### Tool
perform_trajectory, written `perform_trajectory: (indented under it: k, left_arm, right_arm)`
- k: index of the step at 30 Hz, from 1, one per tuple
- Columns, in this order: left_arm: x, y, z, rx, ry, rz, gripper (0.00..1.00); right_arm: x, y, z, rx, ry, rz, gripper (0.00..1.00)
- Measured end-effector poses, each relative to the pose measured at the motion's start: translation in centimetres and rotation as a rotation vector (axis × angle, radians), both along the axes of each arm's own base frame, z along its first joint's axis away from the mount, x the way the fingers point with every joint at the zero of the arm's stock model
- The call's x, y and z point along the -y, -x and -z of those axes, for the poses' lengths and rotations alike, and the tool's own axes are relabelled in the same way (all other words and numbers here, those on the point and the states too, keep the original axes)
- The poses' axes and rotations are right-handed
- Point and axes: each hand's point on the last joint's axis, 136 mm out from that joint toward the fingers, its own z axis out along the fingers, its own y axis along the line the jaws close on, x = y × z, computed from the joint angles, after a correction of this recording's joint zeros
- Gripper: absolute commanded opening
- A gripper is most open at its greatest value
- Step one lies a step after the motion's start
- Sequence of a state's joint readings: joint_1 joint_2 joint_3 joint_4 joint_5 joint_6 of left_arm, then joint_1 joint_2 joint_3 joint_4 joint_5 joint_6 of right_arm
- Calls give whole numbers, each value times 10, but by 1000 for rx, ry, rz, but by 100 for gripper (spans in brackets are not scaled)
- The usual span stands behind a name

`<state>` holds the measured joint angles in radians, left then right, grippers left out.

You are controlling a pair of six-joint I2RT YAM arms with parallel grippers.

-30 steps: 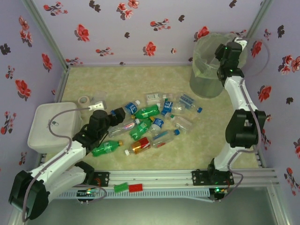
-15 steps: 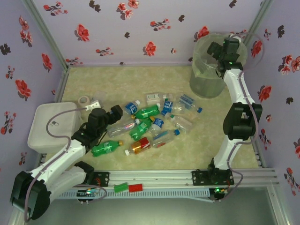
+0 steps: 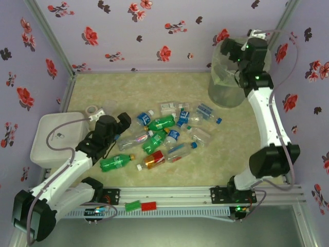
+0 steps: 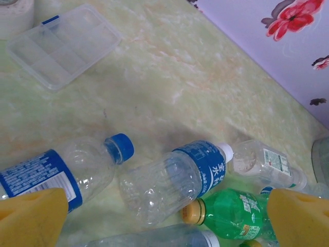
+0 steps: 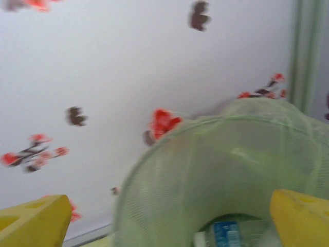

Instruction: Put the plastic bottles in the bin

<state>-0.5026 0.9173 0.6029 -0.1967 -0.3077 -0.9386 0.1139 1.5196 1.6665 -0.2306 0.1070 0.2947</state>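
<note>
Right gripper (image 3: 231, 47) is hanging, fingers spread and empty, over the mouth of the bin (image 3: 225, 91), which is standing in the far right corner with a blue-labelled bottle (image 5: 222, 232) lying at its bottom. Left gripper (image 3: 122, 121), also spread and empty, is hovering above the bottles (image 3: 164, 135) lying on their sides mid-table. In its wrist view a clear bottle (image 4: 172, 182) is pointing its white cap up-right toward the wall, and a green bottle (image 4: 234, 210) is aiming its yellow cap left.

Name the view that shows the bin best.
Top external: nearly the whole bin stands sharp in the far right corner. The right wrist view gives a blurred close-up of its rim and a bottle inside.
</note>
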Motion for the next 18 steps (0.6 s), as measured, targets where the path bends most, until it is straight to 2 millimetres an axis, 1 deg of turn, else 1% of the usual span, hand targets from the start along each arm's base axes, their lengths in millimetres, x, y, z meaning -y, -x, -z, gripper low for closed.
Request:
perform_trajectory:
  k: [2, 4, 5, 8, 11, 13, 15, 16, 18]
  left_arm:
    - [-2, 4, -2, -27, -1, -8, 100]
    - [-5, 9, -2, -56, 3, -20, 100]
    - [-6, 12, -1, -71, 8, -29, 100]
    - [-13, 25, 4, -138, 25, -63, 100]
    - [-19, 40, 12, -222, 43, -104, 100]
    - [-23, 52, 17, -283, 62, -132, 100]
    - [-26, 64, 23, -338, 82, -160, 100]
    - [-28, 71, 27, -365, 97, -175, 100]
    - [-30, 82, 31, -403, 134, -207, 100]
  right_arm:
    - [-26, 19, -1, 5, -3, -67, 100]
    - [-54, 35, 9, -13, -4, -138, 100]
    - [-64, 41, 15, -26, -4, -166, 100]
    - [-97, 55, 52, -108, 0, -249, 100]
    - [-126, 70, 101, -222, 17, -315, 100]
    - [-143, 84, 138, -308, 42, -357, 100]
    - [-155, 99, 167, -384, 75, -390, 100]
    - [-161, 107, 179, -421, 94, -405, 100]
    - [-168, 118, 193, -466, 119, -427, 100]
